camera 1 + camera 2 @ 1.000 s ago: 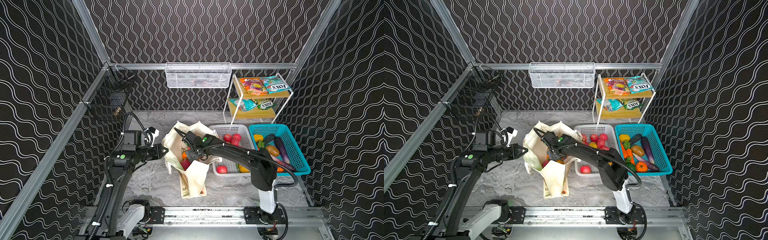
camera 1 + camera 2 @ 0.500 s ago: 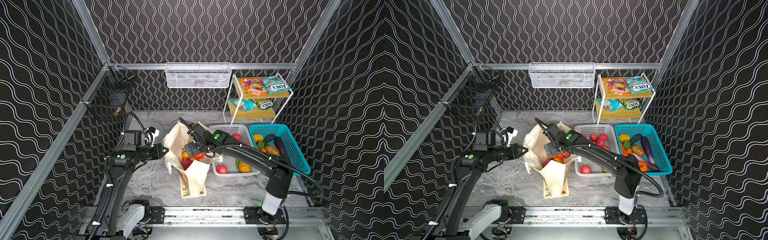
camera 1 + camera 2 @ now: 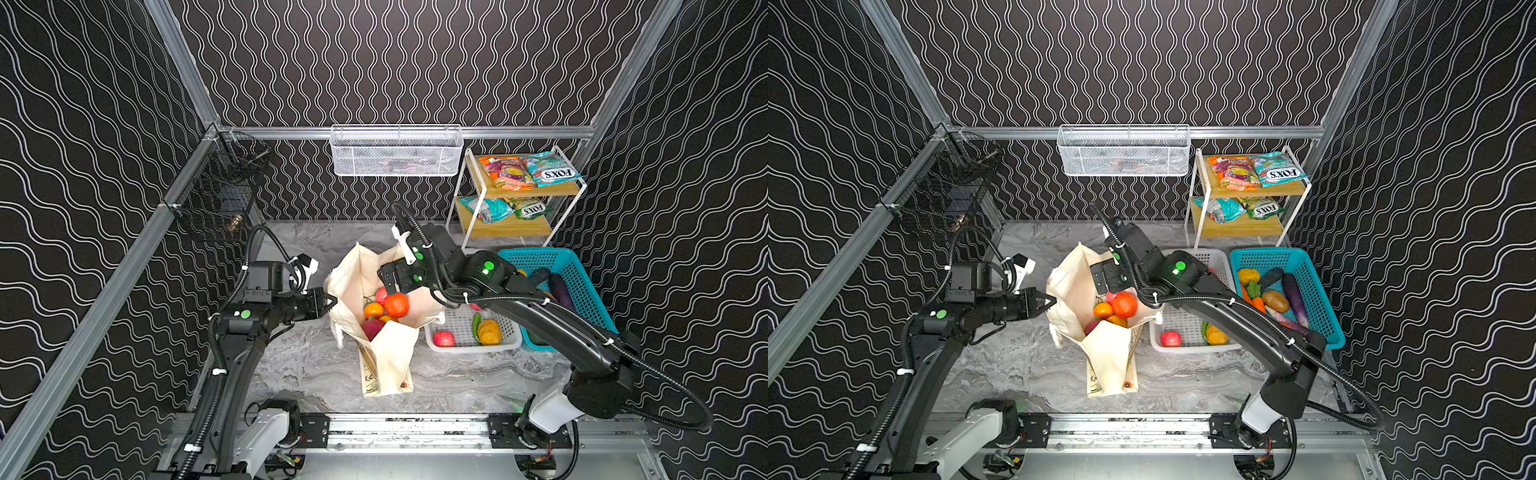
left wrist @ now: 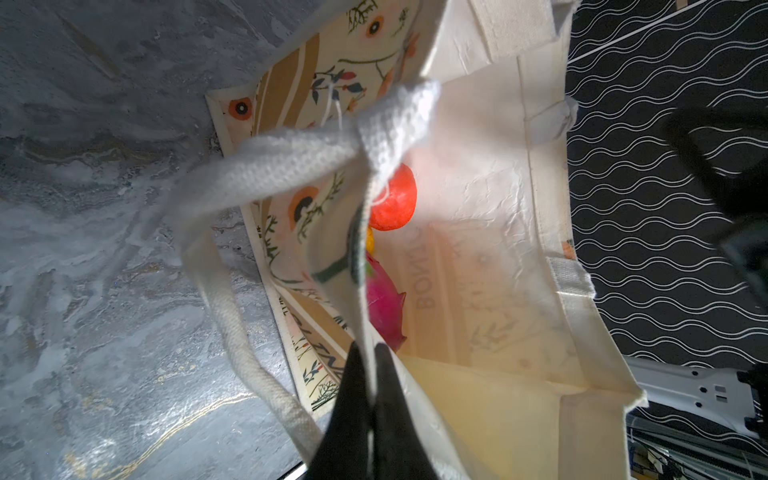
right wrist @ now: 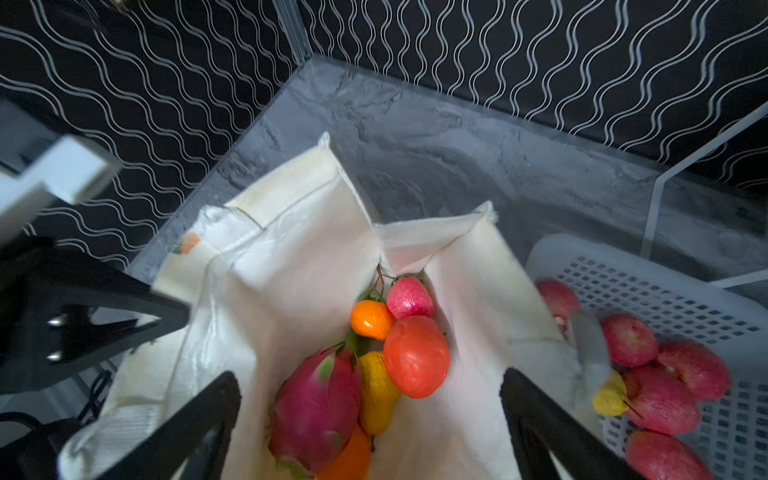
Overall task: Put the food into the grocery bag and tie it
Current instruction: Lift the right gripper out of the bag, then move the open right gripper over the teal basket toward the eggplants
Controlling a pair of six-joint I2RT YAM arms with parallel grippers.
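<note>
The grocery bag [image 3: 390,357] [image 3: 1108,357] stands open mid-table in both top views. Inside lie food items: a red tomato [image 5: 415,355] [image 3: 396,304], an orange [image 5: 371,319], a pink dragon fruit [image 5: 316,407] [image 4: 384,307], a yellow pear [image 5: 376,390] and a pink apple [image 5: 409,297]. My left gripper [image 4: 368,349] [image 3: 332,300] is shut on the bag's left rim, holding it open. Above the bag's mouth hangs my right gripper [image 5: 370,380] [image 3: 399,278], open and holding nothing. FOX'S snack packets [image 3: 548,170] lie on the shelf rack.
A white basket [image 3: 473,348] with apples and other fruit stands right of the bag, touching it. Beside it is a teal basket [image 3: 536,262] of vegetables. A white wire basket [image 3: 397,151] hangs on the back rail, a black one [image 3: 220,199] on the left wall.
My right gripper has lifted out of the bag, jaws open. The tomato now lies among the fruit inside. The left arm has not moved.
</note>
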